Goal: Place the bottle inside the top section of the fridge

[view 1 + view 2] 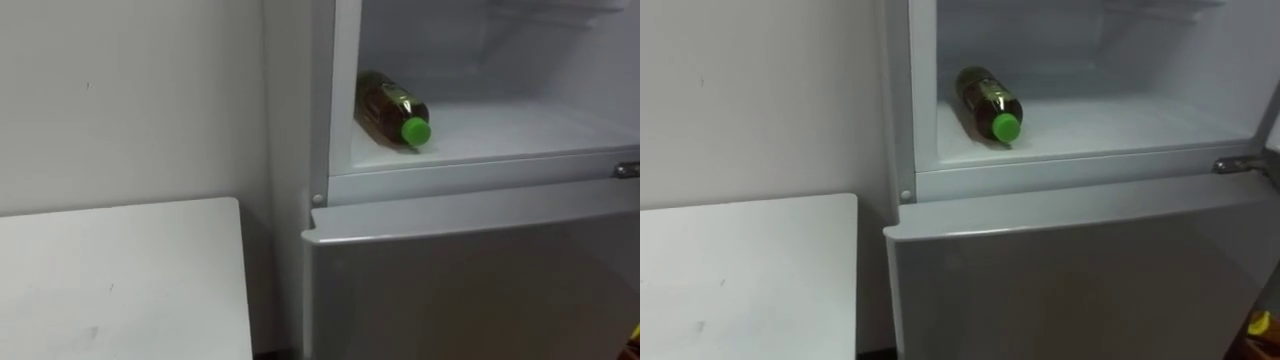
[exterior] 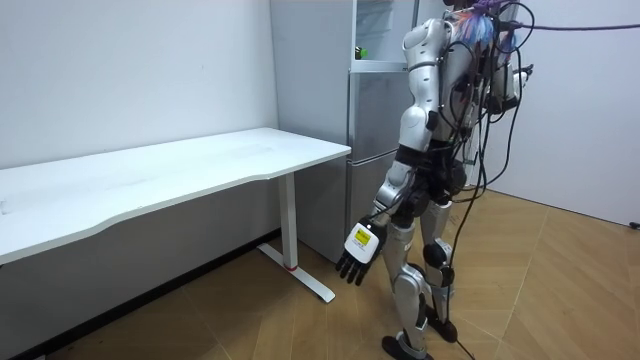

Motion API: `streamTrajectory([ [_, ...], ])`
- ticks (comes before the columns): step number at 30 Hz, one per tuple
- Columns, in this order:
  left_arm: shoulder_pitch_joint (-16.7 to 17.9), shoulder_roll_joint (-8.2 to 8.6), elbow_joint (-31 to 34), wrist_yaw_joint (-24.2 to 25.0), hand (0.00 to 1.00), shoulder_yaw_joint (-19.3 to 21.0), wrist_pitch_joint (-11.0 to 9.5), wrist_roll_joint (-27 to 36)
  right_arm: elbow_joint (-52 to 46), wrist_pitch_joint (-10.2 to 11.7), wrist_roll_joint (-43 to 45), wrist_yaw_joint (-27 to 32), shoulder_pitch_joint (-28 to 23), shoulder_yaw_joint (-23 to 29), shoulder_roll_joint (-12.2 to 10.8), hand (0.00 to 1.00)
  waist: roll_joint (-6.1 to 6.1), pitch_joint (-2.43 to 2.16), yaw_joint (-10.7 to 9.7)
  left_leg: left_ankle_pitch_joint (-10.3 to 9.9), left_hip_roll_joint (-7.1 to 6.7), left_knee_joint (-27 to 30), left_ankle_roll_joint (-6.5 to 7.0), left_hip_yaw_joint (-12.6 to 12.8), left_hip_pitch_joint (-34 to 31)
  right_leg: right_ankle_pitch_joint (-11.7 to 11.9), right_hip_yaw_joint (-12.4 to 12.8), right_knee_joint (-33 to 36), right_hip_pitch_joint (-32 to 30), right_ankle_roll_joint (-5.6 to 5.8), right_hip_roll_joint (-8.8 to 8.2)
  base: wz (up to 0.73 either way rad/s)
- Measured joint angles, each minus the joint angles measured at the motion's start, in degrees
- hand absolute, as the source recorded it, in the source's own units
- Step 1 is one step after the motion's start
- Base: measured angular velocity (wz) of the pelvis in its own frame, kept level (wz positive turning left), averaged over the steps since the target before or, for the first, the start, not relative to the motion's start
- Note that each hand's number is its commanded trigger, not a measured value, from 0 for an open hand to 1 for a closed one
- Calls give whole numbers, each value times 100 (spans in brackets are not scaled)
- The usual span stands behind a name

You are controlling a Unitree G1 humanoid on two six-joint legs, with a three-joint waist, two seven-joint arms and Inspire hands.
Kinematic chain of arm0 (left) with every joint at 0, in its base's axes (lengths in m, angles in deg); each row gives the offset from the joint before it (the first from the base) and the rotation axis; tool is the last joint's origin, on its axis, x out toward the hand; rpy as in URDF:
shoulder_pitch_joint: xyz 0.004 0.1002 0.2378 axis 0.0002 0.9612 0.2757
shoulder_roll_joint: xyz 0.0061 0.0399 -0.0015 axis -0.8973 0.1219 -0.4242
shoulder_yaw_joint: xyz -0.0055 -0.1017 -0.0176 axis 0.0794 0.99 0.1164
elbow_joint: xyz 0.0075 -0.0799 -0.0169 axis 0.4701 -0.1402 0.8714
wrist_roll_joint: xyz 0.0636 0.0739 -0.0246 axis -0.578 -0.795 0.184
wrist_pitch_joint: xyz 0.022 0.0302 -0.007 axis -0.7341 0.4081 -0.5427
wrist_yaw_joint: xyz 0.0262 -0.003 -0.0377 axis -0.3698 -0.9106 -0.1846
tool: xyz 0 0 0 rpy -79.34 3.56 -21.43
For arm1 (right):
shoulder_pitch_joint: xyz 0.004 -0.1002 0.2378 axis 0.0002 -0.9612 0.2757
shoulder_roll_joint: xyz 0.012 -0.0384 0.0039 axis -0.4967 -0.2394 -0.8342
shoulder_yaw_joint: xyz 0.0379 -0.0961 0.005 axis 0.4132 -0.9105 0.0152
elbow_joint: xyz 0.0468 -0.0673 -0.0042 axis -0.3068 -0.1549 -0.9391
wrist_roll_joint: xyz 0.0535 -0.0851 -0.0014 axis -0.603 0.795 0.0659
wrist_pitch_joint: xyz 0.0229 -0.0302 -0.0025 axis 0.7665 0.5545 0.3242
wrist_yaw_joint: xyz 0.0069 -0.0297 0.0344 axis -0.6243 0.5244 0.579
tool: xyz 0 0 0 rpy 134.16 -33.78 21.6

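– Green cap, dark body: where is your bottle (image 1: 392, 110)?
– It lies on its side on the floor of the upper fridge (image 1: 520, 128), close to the left wall, cap toward the open front.
– And your hands?
– Your left robot hand (image 2: 358, 252) hangs by the thigh, fingers loose, holding nothing. The right robot hand (image 2: 518, 82) is raised beyond the torso; it is open. The white tabletop (image 1: 120, 270) stands beside the fridge.
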Motion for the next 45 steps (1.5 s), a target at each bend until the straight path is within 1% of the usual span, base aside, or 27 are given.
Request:
streamTrajectory([
  [3,-11,13,-2,50,0,-51,64,19,-192,-13,64,-40,5,-11,0,0,8,5,22,0,1,1,0,-2,-2,0,-4,2,-2,0,1,0],
  [5,-46,29,0,49,0,-51,115,14,-412,-105,92,-34,16,-11,0,0,10,5,27,0,4,7,0,-2,-23,0,-11,6,-22,0,1,0],
  [7,-88,37,2,48,0,-47,143,2,-634,-126,243,-25,17,-10,0,0,3,1,36,1,5,15,-1,-2,-57,-1,-7,5,-72,-1,2,0],
  [8,-114,36,2,48,0,-46,144,2,-797,-127,345,-24,16,-10,0,0,-5,5,36,1,6,17,-1,-2,-78,-1,-8,8,-98,-2,3,0],
  [11,-118,32,0,44,0,-46,144,3,-1088,-128,576,18,26,-10,1,0,-45,-3,32,1,6,18,0,-2,-72,-1,-2,29,-95,-2,2,0],
  [15,-117,27,-20,37,0,-49,170,3,-1155,-131,733,63,28,-9,1,0,-125,-5,27,1,6,26,0,-4,-74,0,-2,43,-94,-2,1,0],
  [18,-115,28,-20,31,0,-48,176,8,-1228,-133,727,75,27,-9,1,0,-147,-2,27,1,7,53,0,-1,-82,0,3,51,-92,-2,0,0],
  [20,-114,28,-20,15,0,-44,175,7,-1332,-136,743,78,27,-8,1,0,-145,-2,27,1,8,57,0,1,-82,0,7,51,-92,-2,0,0],
  [26,-117,27,-41,-3,0,-44,175,6,-1408,-251,759,86,53,-12,0,0,-129,-1,33,1,8,58,0,2,-76,-1,15,88,-101,-2,-1,0],
  [32,-119,37,-157,-7,0,-45,169,-3,-1408,-255,760,43,74,-28,0,0,-123,3,135,1,7,71,0,11,-74,-6,27,95,-103,-6,-4,-1],
  [41,-119,44,-219,-2,0,-64,197,1,-1417,-255,765,-79,219,-175,1,0,-99,21,170,1,9,92,0,-17,-74,-18,24,98,-98,-11,-6,0],
  [45,-120,41,-204,54,0,-119,205,0,-1465,-255,765,-298,214,-295,1,0,-90,25,175,0,10,100,0,-16,-72,-17,27,98,-98,-12,-5,0],
])
